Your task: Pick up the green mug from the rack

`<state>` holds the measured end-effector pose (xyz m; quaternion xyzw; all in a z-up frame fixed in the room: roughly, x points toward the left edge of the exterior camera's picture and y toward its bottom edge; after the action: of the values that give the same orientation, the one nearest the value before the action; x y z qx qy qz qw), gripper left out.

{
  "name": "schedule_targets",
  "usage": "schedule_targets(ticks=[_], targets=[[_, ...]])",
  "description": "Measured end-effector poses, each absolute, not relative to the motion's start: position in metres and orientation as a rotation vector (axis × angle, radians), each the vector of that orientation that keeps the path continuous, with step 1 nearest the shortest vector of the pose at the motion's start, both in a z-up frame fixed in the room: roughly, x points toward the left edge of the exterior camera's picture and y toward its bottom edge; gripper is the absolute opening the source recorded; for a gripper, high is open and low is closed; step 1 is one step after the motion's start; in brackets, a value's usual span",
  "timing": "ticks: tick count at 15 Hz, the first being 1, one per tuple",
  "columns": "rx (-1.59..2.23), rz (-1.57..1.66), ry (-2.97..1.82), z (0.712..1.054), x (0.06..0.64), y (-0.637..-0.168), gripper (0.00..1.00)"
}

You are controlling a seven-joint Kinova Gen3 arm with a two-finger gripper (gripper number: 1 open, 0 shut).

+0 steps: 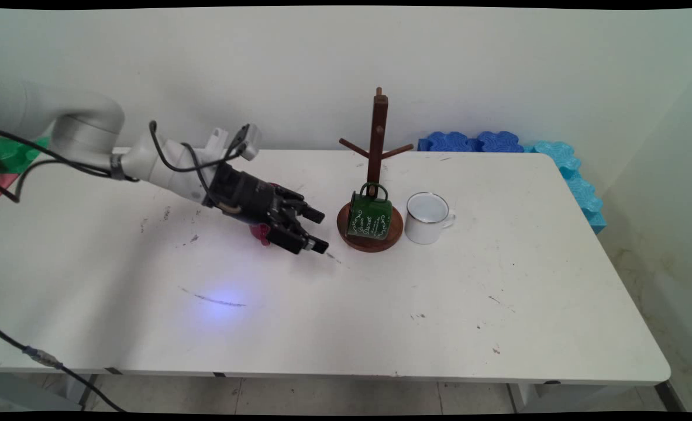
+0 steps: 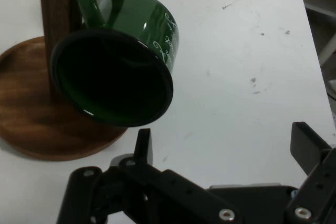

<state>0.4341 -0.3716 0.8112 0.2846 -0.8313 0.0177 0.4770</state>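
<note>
I see my gripper [image 1: 317, 230] spread wide and holding nothing, low over the table [image 1: 381, 304] just left of the wooden mug tree [image 1: 375, 175]. A green enamel mug [image 1: 369, 217] hangs empty by its handle from a lower peg; beside the base stands an empty white enamel mug [image 1: 427, 217]. A red thing [image 1: 259, 232] shows behind my hand.

green mug [image 1: 369, 217] with white script, perhaps floral.

My pincer [image 1: 316, 229] hangs just left of the mug stand [image 1: 375, 175] on the surface [image 1: 498, 304]. One mug [image 1: 369, 216] hangs on its peg; another mug [image 1: 429, 217] stands just right of its base.
</note>
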Motion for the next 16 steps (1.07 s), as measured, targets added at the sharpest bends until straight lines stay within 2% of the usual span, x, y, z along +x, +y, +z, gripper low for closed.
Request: schedule_targets(ticks=[6, 16], targets=[[0.707, 0.06, -1.996, 0.785, 0.419, -0.37, 1.0], [0.73, 0.099, -1.952, 0.772, 0.421, -0.37, 1.0]])
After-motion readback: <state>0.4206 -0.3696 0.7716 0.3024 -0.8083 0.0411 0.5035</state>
